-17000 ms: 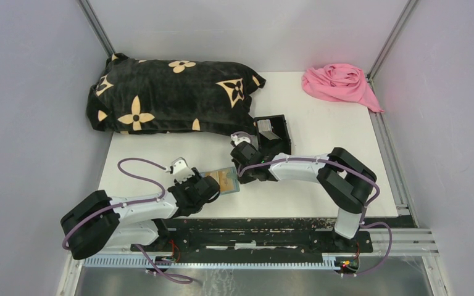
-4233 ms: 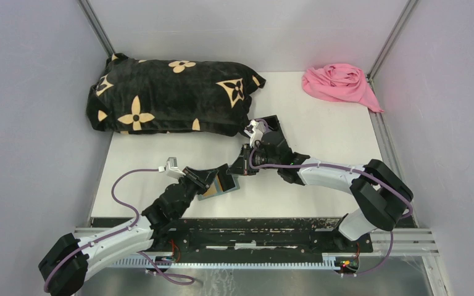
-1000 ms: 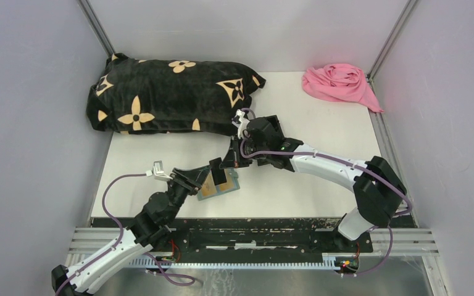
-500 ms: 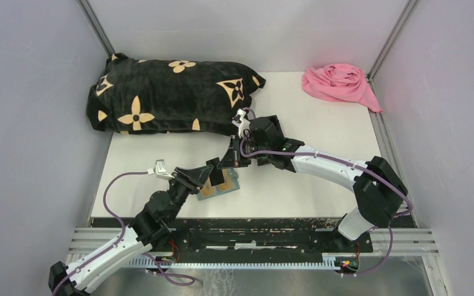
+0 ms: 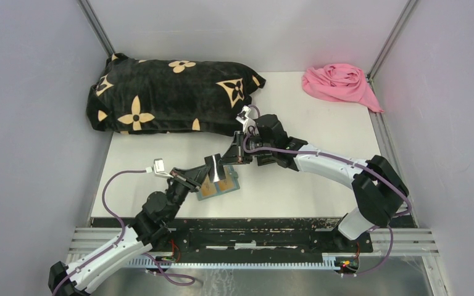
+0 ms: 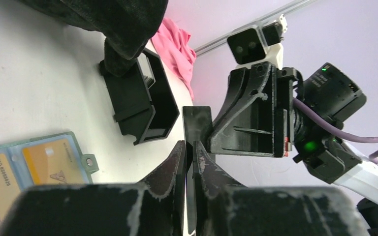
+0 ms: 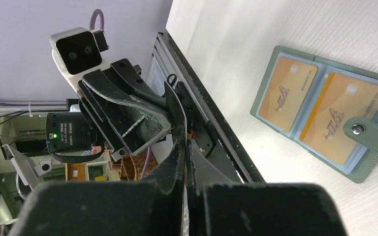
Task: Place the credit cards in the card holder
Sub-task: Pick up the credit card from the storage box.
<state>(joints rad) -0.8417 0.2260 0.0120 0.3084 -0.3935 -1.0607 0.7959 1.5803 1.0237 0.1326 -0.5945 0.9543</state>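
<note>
A grey credit card (image 5: 213, 166) stands on edge in the air above the card holder (image 5: 236, 183). Both grippers are shut on it from opposite sides: my left gripper (image 5: 208, 172) from the near left, my right gripper (image 5: 227, 160) from the far right. The left wrist view has the card (image 6: 197, 123) edge-on between my left gripper's (image 6: 189, 145) fingers. In the right wrist view it is a thin edge (image 7: 174, 105) in my right gripper (image 7: 183, 142). The sage-green holder (image 7: 374, 138) lies open on the table, its clear slots filled by two tan cards (image 7: 286, 93).
A black open-topped box (image 6: 138, 103) sits behind the holder, next to a black pillow with tan flowers (image 5: 166, 95). A pink cloth (image 5: 336, 83) lies at the far right corner. The table's near edge and a metal rail (image 5: 253, 228) run just below the holder.
My left gripper has closed on the card that the right gripper holds. Both arms rose well above the table; the holder has not moved.
</note>
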